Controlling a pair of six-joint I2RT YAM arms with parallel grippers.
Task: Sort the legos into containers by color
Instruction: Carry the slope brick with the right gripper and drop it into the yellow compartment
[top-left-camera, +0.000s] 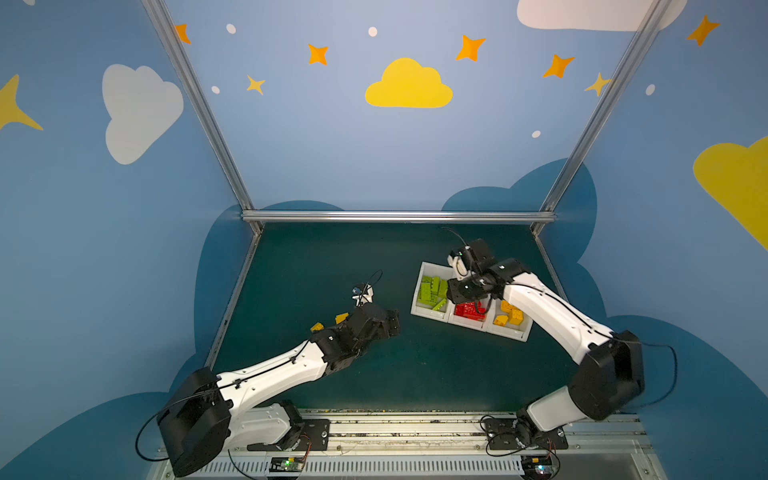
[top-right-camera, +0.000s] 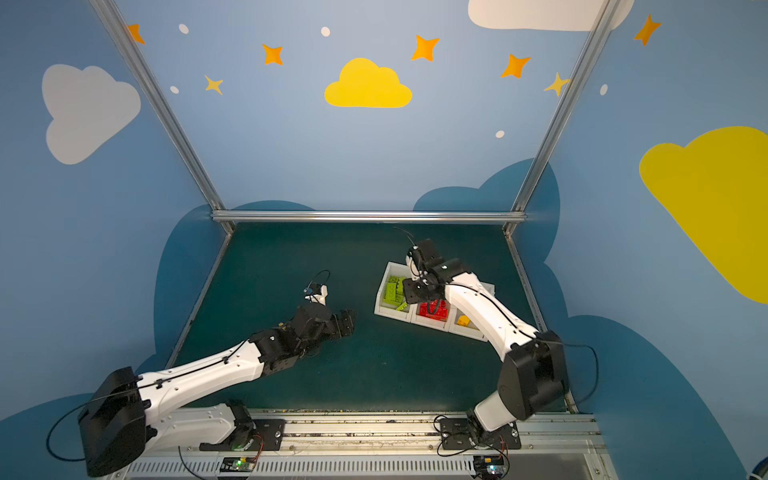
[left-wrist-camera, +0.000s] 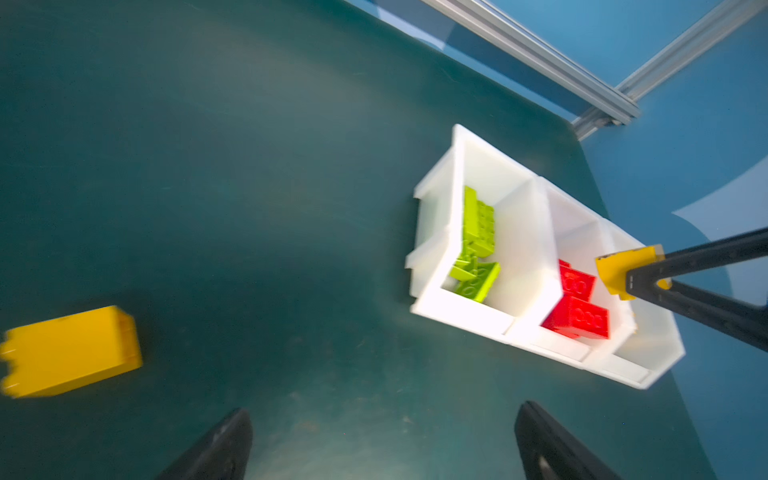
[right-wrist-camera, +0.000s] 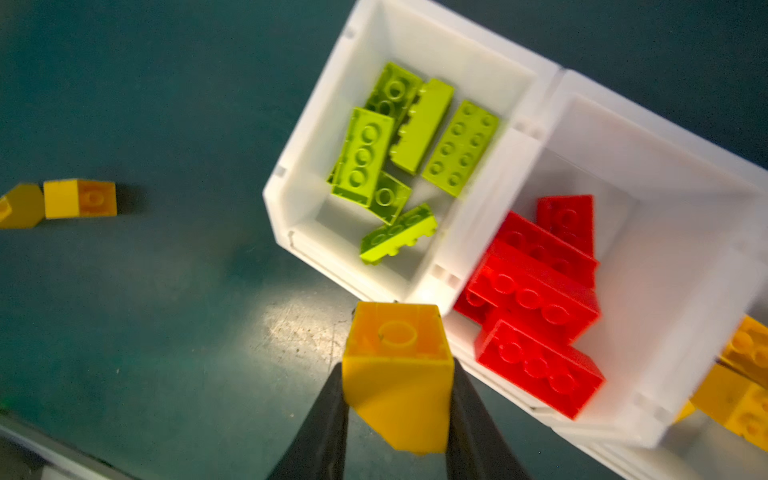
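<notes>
Your right end effector (right-wrist-camera: 399, 399) pinches a yellow brick (right-wrist-camera: 395, 336); your left end effector (left-wrist-camera: 382, 449) gapes wide. Your right arm (top-left-camera: 540, 307) hides part of the containers (top-left-camera: 428, 314) in both top views.

You're looking at a dark green tabletop (top-left-camera: 395, 374) boxed in by blue walls (top-left-camera: 332, 166) with a yellow cloud (top-left-camera: 409, 85), a white cloud (top-left-camera: 137, 112) and orange stars (top-left-camera: 318, 54) on them. An aluminium crossbar (top-left-camera: 395, 216) runs along the table's far edge, and a slotted metal rail (top-left-camera: 395, 466) along the near one.
</notes>
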